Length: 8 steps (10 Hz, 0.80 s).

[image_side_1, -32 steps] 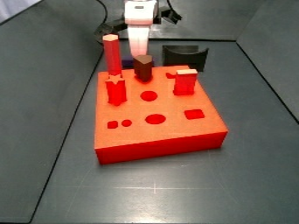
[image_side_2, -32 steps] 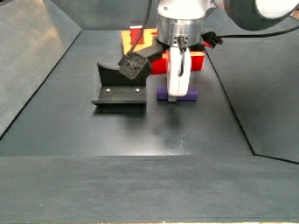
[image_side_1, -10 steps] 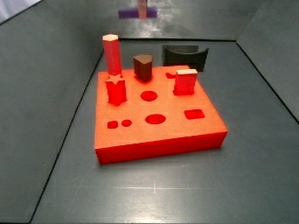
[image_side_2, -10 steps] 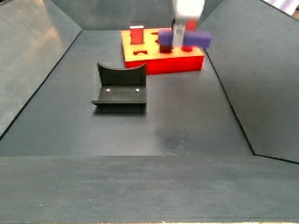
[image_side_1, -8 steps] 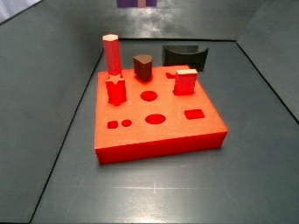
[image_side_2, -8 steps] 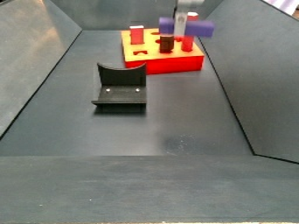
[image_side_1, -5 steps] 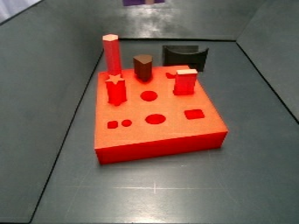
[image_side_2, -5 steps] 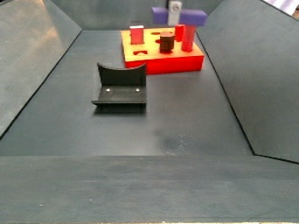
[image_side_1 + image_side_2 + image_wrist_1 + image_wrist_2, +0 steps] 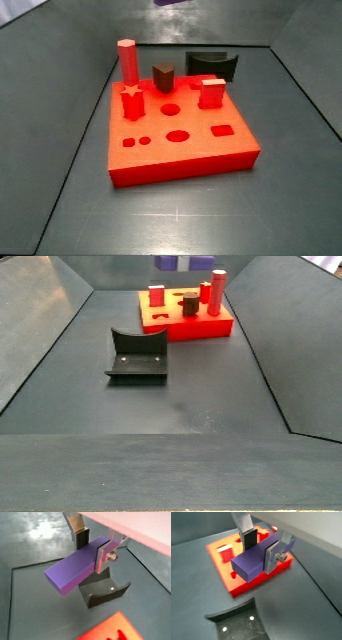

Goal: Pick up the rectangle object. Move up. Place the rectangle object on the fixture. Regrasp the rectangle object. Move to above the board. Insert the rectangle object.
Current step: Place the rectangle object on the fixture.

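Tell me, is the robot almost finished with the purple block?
Not yet. The pick-up looks done: the gripper is shut on the rectangle object and holds it high in the air, as both wrist views show. The fixture is bare, so placing the block there, regrasping it, and pushing it into the board are left.

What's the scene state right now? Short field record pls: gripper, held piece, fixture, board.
gripper: high above the floor, out of frame in one side view, only a fingertip showing in the other; seen in both wrist views
grip: shut on the rectangle object, fingers clamping its long sides
rectangle object: blue-purple, lying horizontal; only its lower edge shows in a side view
fixture: on the floor, nothing on it
board: red, pegs standing, holes open
dark brown block: standing on the board
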Motion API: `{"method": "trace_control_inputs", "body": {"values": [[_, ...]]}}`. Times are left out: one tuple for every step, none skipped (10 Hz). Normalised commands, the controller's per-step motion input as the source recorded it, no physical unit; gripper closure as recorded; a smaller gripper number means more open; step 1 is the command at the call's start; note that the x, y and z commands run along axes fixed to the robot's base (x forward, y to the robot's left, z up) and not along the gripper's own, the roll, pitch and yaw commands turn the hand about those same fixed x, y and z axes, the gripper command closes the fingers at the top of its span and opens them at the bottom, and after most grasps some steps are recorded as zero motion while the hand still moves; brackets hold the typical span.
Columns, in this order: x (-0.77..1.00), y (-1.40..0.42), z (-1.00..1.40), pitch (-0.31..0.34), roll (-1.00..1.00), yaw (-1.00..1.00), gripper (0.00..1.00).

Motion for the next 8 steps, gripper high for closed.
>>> {"method": "trace_control_inputs", "body": {"values": [[1.00, -0.12, 0.06, 0.085, 0.07, 1.00, 1.00], [1.00, -0.09, 0.04, 0.096, 0.07, 1.00, 1.00], [0.91, -0.07, 0.03, 0.107, 0.08, 1.00, 1.00], [0.83, -0.05, 0.02, 0.117, 0.08, 1.00, 1.00], [0.71, -0.03, 0.01, 0.133, 0.09, 1.00, 1.00], [0.63, -0.03, 0.01, 0.144, 0.09, 1.00, 1.00], [0.58, -0.02, 0.01, 0.150, 0.10, 1.00, 1.00], [0.43, 1.00, -0.32, 0.164, -0.77, 1.00, 1.00]]}}
